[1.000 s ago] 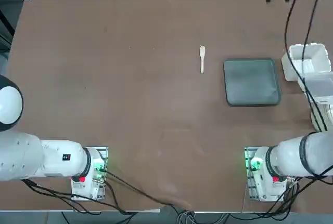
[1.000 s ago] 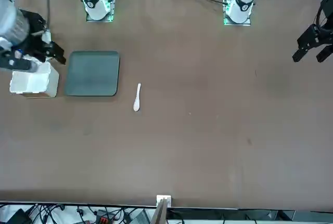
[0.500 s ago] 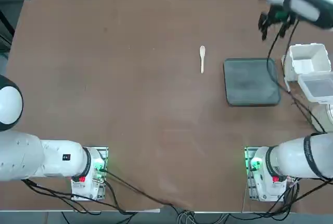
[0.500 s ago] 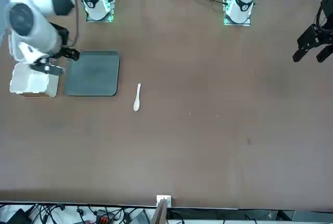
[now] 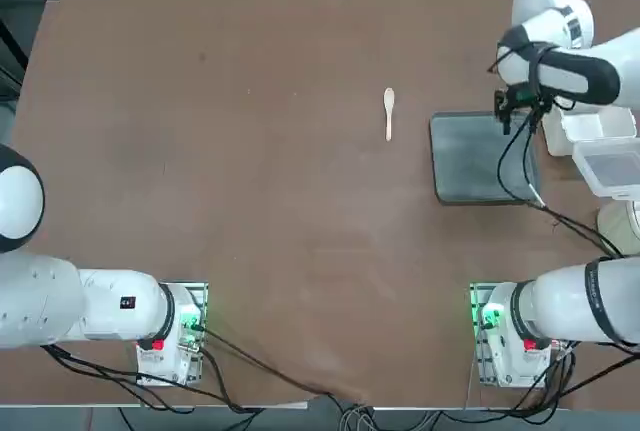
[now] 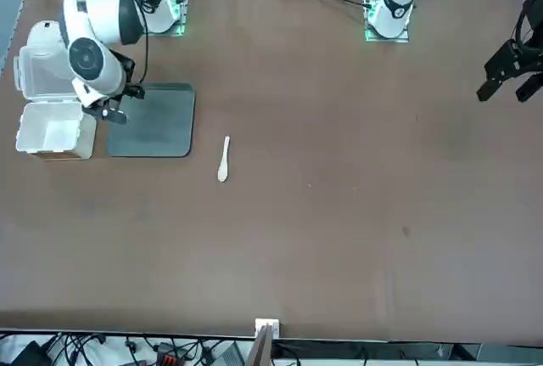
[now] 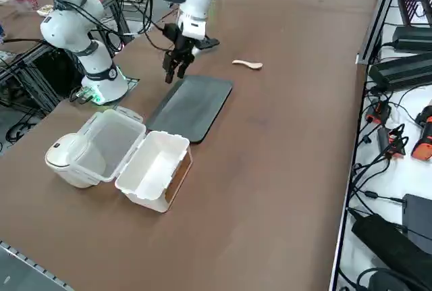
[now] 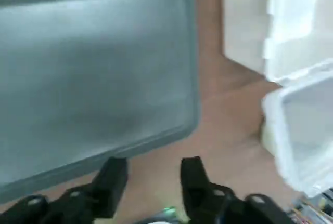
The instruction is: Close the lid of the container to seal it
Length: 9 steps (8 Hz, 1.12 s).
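In the top view, going left to right, you first meet a small pale spoon [image 5: 389,112] lying alone on the brown counter [image 5: 250,171]. Next comes the dark grey tray [image 5: 482,158], flat on the counter. Your right gripper [image 5: 515,116] hangs over the tray's far right corner, pointing down, and holds nothing. In the wrist view its jaws stand partly open, a gap between the two dark fingers [image 8: 193,180], with only tray edge and bare counter beneath them. Just right of the tray sits the container [image 5: 593,127], a small white box, open, with its lid [image 5: 612,165] swung back flat on its near side and joined to it along one edge. The round cream-white vessel [image 5: 622,223] stands right beside the open lid, nearest the counter's right edge. The gripper touches neither container nor lid.
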Motion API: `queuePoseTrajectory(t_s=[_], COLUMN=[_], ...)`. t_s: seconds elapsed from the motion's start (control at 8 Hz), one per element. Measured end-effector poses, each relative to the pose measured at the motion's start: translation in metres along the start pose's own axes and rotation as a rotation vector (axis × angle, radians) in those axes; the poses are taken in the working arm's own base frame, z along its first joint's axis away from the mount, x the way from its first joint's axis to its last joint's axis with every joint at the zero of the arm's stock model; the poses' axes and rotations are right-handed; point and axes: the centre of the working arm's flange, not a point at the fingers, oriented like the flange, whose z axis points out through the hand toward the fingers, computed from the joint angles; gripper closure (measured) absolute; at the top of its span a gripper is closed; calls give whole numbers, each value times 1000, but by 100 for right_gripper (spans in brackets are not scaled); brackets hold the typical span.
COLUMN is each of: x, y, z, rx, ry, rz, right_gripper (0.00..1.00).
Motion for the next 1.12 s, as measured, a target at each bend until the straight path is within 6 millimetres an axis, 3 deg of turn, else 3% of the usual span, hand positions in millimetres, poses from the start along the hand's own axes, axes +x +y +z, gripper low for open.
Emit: queuePoseTrajectory(t_s=[0.12, 0.25, 0.5, 1.12], x=[9, 16, 20, 1], y=[13, 20, 13, 8], z=[25, 52, 96, 158], rx=[-25, -40, -103, -375], ry=[-49, -108, -211, -241], rz=[14, 38, 93, 169], right_gripper=[59, 68, 83, 98])
